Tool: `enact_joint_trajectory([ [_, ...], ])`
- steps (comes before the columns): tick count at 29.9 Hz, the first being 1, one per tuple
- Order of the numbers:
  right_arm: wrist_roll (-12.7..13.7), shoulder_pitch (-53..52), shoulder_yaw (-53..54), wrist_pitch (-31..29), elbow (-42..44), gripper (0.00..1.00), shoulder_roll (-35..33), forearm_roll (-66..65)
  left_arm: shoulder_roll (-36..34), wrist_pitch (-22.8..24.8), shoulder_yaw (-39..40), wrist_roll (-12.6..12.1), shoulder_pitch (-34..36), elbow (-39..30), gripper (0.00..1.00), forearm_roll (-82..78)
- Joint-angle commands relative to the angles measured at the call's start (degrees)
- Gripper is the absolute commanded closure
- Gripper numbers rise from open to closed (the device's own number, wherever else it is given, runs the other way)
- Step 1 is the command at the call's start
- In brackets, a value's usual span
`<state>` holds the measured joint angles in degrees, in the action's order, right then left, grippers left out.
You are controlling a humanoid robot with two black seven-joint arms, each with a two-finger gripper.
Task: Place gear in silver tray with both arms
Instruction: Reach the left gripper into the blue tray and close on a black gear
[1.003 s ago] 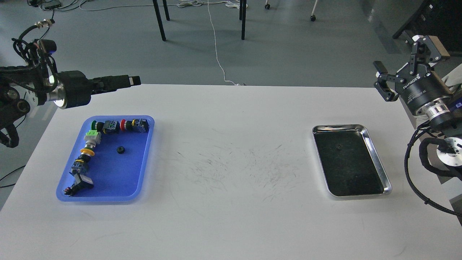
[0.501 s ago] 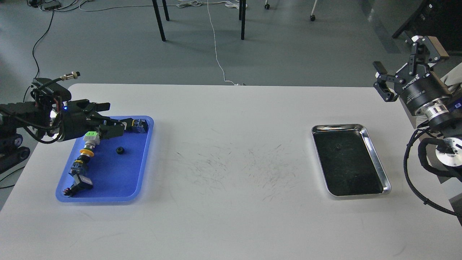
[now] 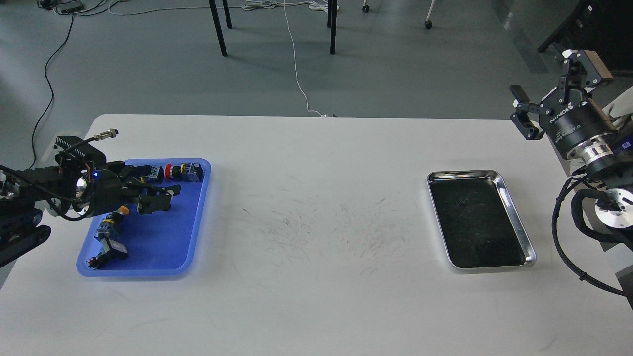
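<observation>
My left gripper [image 3: 165, 197] is low over the blue tray [image 3: 158, 242], with its two fingers apart over the spot where the small black gear lay. The gear is hidden behind the fingers. I cannot tell whether they touch it. The silver tray [image 3: 462, 174] lies flat on the right side of the table, with a dark reflective bottom and only a small dark speck on it. My right gripper [image 3: 549, 79] is open and empty, held high beyond the table's right edge, above and behind the silver tray.
Several push-button and switch parts [image 3: 184, 171] line the back and left side of the blue tray. The white table [image 3: 316, 207] is scuffed in the middle. Chair legs [image 3: 217, 27] and a white cable [image 3: 296, 64] are on the floor behind.
My left arm has swung down from above the table's back left edge into the blue tray and now covers the gear. The right arm has barely moved.
</observation>
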<state>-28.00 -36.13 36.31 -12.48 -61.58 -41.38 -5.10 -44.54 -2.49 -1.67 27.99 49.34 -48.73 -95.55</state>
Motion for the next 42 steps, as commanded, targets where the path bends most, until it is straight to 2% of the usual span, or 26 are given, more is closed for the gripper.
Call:
enact_joint_trajectory([
  [1,0.0,0.0,0.0,0.0,0.1,0.05,0.0,0.0,0.6,0.7,-0.1,0.0,-0.3,0.7,0.06,1.4],
  [21,0.0,0.0,-0.2,0.3,0.1,0.05,0.0,-0.7,4.1,0.3,-0.1,0.0,-3.6,4.7,0.29,2.1],
  [37,0.0,0.2,-0.2,0.7,0.1,0.05,0.2,-1.1,4.2,0.1,-0.1,0.0,-5.0,4.8,0.39,2.1],
  [42,0.0,0.3,-0.2,0.7,0.1,0.05,0.2,-1.2,4.3,0.1,-0.1,0.0,-5.0,4.8,0.47,2.0],
])
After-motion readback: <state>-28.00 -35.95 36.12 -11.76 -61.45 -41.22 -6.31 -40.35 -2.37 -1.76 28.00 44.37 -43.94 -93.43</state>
